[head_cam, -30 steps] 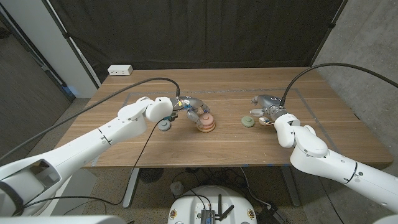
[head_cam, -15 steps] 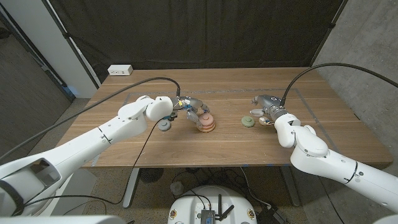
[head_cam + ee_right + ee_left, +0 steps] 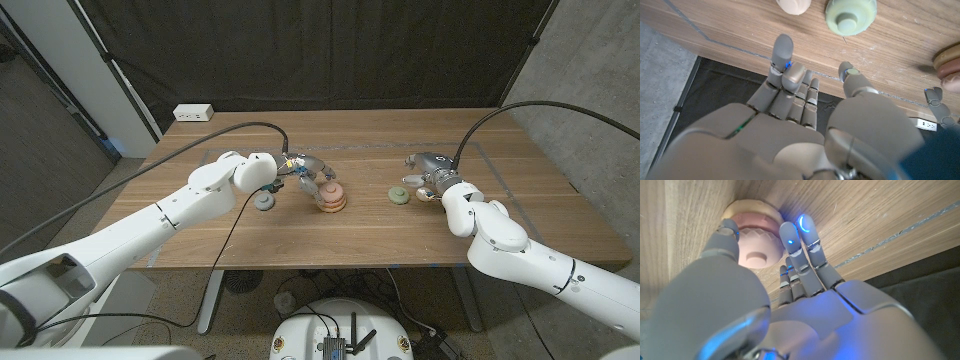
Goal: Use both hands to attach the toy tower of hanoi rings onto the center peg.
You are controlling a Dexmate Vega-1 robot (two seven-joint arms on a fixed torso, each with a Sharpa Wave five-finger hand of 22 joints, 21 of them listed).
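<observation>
A pink ring (image 3: 757, 240) sits on a tan base ring (image 3: 745, 207), with a round peg top showing through its middle. This stack (image 3: 332, 197) stands at the table's centre. My left hand (image 3: 310, 178) reaches over it, with the thumb (image 3: 725, 235) on one side of the pink ring and the fingertips (image 3: 790, 234) against the other. A grey-blue ring (image 3: 264, 201) lies under my left wrist. A green ring (image 3: 399, 196) (image 3: 850, 12) lies to the right of the stack, a small peach piece (image 3: 794, 5) beside it. My right hand (image 3: 425, 176) hovers just beyond them, fingers apart and holding nothing.
A white power strip (image 3: 193, 113) lies at the table's far left corner. Thin tape lines (image 3: 480, 150) mark the wooden table (image 3: 400, 235). A black curtain hangs behind. Cables run from both wrists.
The left forearm has shifted very slightly. Both hands and all the rings stay where they were.
</observation>
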